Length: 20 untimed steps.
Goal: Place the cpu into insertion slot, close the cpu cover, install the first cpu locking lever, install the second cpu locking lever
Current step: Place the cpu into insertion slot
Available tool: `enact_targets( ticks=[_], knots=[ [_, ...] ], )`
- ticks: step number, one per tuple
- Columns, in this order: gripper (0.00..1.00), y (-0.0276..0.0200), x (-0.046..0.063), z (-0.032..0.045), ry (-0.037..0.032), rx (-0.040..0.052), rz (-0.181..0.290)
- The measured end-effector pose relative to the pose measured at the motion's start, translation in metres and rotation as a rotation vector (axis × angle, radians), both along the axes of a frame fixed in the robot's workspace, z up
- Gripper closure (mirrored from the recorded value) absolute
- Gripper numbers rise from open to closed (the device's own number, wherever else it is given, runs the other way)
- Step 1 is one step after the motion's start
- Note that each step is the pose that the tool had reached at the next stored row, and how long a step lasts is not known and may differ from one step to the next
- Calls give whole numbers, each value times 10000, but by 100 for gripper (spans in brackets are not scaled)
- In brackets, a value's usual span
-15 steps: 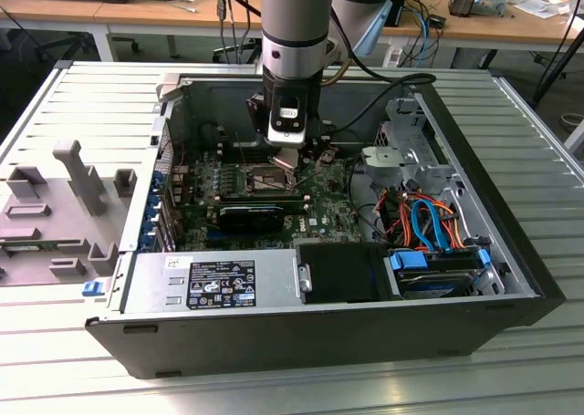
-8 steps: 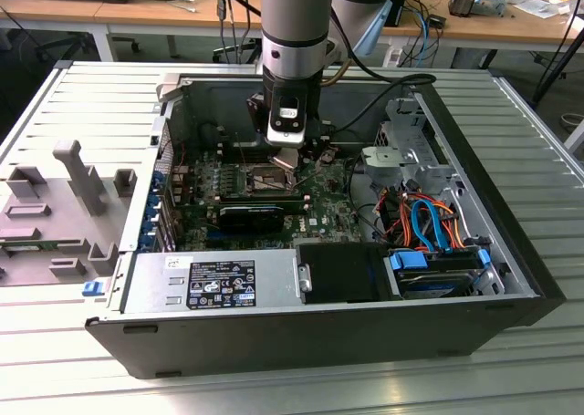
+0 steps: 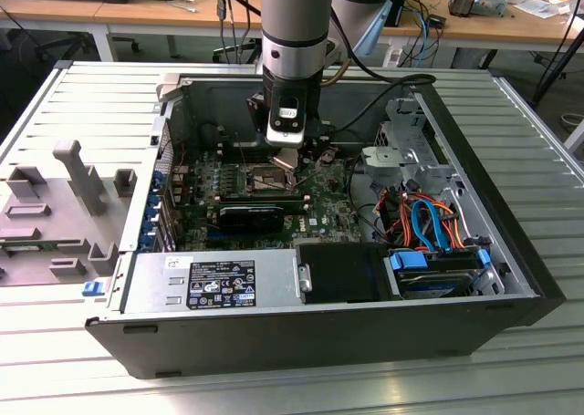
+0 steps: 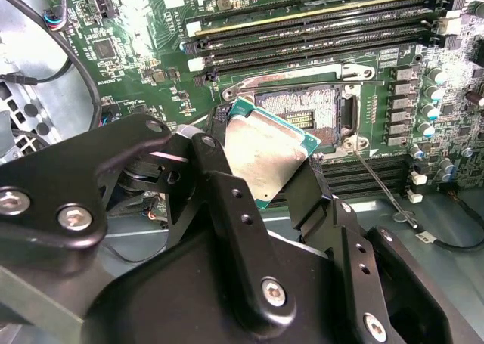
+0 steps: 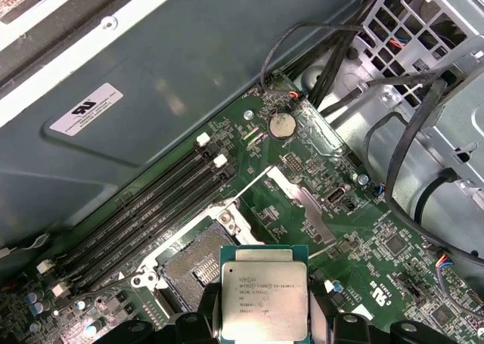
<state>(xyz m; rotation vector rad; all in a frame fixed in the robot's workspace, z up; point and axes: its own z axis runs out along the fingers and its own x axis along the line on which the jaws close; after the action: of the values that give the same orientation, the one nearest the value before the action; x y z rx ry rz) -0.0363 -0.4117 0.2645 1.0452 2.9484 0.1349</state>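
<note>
Clearly, in the exterior view the arm drops from the top centre of the frame into the open computer case (image 3: 511,292), and the gripper (image 3: 286,156) hangs over the green motherboard (image 3: 319,210) near the middle of the frame. A small silver tile at its tip is the cpu (image 3: 286,158). The insertion slot (image 3: 259,179) lies just toward the exterior view's left and slightly lower in the frame, close to the chip but apart from it.

In the second wrist view the black fingers (image 4: 221,179) are closed on two opposite edges of the cpu (image 4: 266,156), spread no wider than the chip itself. The chip is held clear of the board and tilted, its dull metal top facing the camera, one green corner reaching over the edge of the insertion slot (image 4: 301,111). The slot's dark centre is uncovered inside its silvery frame. A thin metal lever (image 4: 382,189) runs away from the frame across the board.

In the first wrist view the cpu (image 5: 263,292) is face-on between the fingers (image 5: 342,327), printed top up. It is nearly square, so it has no strong long axis, though its edges look turned relative to the slot's. The insertion slot (image 5: 193,264) sits just beside it, beyond the fingertips, next to the long black memory slots (image 5: 151,208).
</note>
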Motion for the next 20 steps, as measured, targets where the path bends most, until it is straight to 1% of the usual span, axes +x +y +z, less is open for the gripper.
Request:
enact_targets(
  ticks=[20],
  knots=[
    [45, 0, 0, -1, 0, 0, -284]
  ],
)
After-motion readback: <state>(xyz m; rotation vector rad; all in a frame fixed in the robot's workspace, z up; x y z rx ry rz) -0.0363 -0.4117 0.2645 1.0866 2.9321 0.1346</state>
